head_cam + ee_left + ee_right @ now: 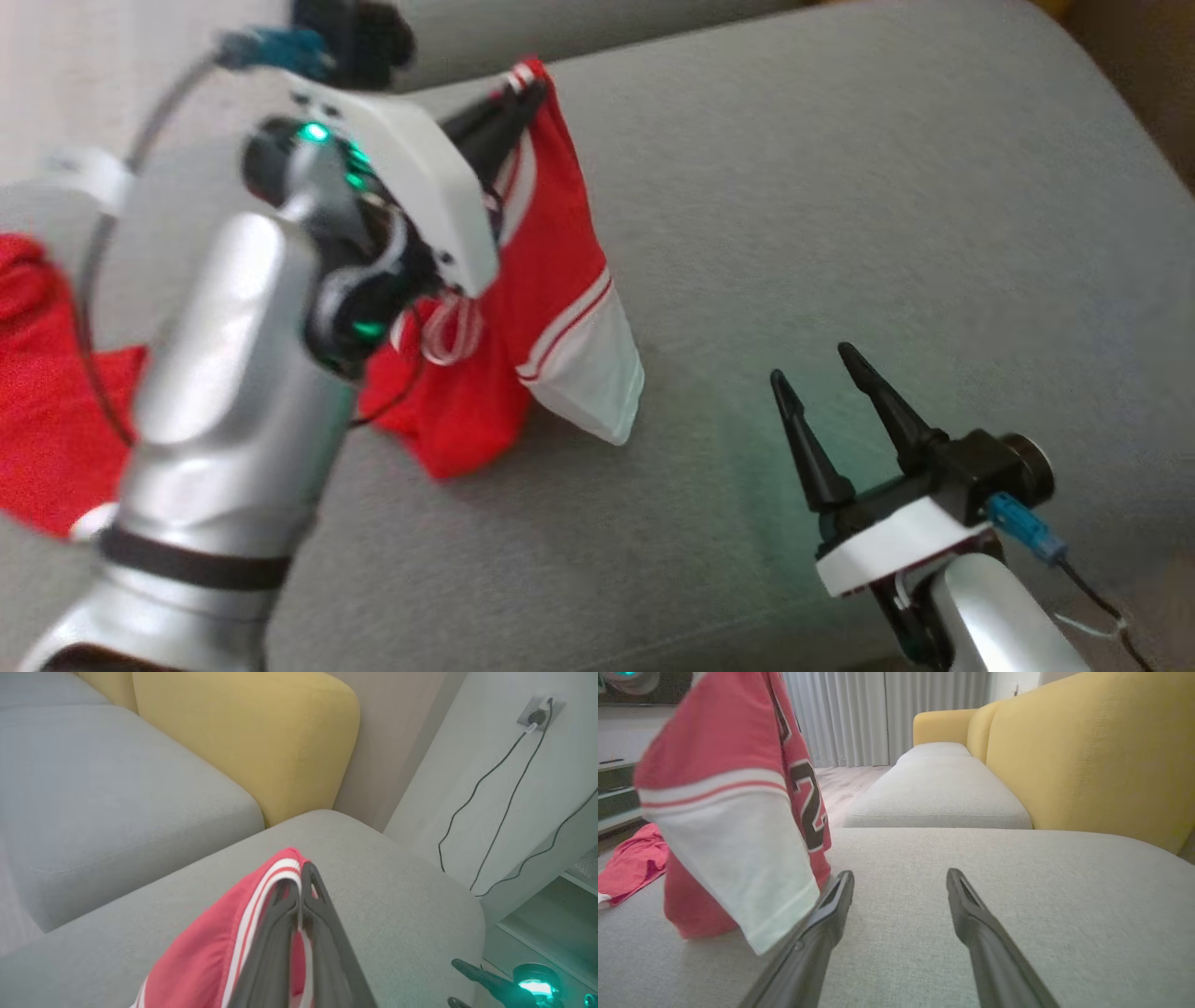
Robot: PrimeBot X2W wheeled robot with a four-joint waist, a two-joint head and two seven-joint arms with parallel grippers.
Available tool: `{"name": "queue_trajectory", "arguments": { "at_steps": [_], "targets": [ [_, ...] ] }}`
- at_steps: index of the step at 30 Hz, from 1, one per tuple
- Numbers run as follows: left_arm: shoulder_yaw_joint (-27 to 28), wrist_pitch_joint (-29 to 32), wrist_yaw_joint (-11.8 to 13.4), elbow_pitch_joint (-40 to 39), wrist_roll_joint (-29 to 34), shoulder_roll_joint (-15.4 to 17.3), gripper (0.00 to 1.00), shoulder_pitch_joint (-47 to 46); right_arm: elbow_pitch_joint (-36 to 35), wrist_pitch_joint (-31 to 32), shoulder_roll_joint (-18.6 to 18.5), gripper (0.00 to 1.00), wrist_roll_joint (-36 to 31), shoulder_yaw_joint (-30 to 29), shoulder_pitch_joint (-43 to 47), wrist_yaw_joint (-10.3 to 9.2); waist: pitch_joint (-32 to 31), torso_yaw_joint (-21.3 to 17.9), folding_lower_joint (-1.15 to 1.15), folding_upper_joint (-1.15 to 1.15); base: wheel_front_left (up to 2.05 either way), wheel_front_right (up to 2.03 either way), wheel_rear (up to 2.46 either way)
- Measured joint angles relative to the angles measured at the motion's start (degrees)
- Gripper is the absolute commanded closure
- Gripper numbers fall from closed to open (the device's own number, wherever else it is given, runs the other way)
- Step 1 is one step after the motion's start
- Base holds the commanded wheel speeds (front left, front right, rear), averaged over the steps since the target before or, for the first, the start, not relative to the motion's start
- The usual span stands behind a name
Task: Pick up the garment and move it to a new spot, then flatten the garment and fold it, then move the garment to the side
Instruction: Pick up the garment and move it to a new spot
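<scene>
While the left fingers [322, 928] clamp the hanging garment [551, 280] by its edge, the right fingers [973, 914] gape beside it.

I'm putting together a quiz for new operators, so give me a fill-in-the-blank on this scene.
1. The left gripper grips the garment, whose main colour is ____.
2. The right gripper has its jaws ____.
3. The seat cushion below the garment is ____.
Missing words: red; open; grey.

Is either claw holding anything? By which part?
Left claw is shut on the red jersey, pinching its white-striped edge; the rest hangs down to the cushion. Right claw is open, empty.
</scene>
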Motion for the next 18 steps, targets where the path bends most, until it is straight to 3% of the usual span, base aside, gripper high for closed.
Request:
{"name": "queue_trajectory", "arguments": {
  "at_steps": [4,5,6,7,8,13,18],
  "targets": [
    [-3.15,-8.38,-0.67,8.69,1.74,-2.98,1.0,-0.64,-0.02,-0.01,0.87,0.0,0.51,0.77,-0.59,0.0,1.43,-4.02,0.0,0.0,0.0,0.0,0.0],
    [-4.3,-11.06,-0.78,10.81,2.4,-3.61,0.88,-1.29,-0.03,-0.01,1.2,0.0,0.59,0.92,-0.59,0.0,1.86,-4.95,0.0,0.0,0.0,0.0,0.0],
    [-5.22,-13.54,-0.81,12.71,2.85,-4.25,0.63,-2.18,-0.02,-0.01,1.41,0.0,0.81,1.1,-0.59,0.0,2.33,-5.78,0.0,0.0,0.0,0.0,0.0],
    [-6.17,-15.4,-0.83,14.61,2.75,-4.82,0.13,-3.22,-0.01,-0.01,1.48,0.0,0.99,1.27,-0.61,0.0,2.79,-6.59,0.0,0.0,0.0,0.0,0.0],
    [-7.03,-17.02,-0.85,16.44,2.29,-5.28,0.0,-4.11,0.0,-0.01,1.6,0.0,0.99,1.4,-0.62,0.0,3.21,-7.4,0.01,0.0,0.0,0.0,0.0],
    [-11.92,-23.5,-0.86,22.35,-0.59,-6.06,0.0,-5.69,0.08,-0.01,1.9,0.0,0.99,0.86,-0.62,0.0,4.58,-10.25,0.01,0.0,0.0,0.0,0.0],
    [-13.35,-30.28,-0.86,25.83,-0.26,-4.93,0.0,-6.04,0.13,-0.01,2.02,0.0,0.97,-0.6,-0.45,0.0,3.88,-9.85,0.01,0.0,0.0,0.0,0.0]
  ]
}}
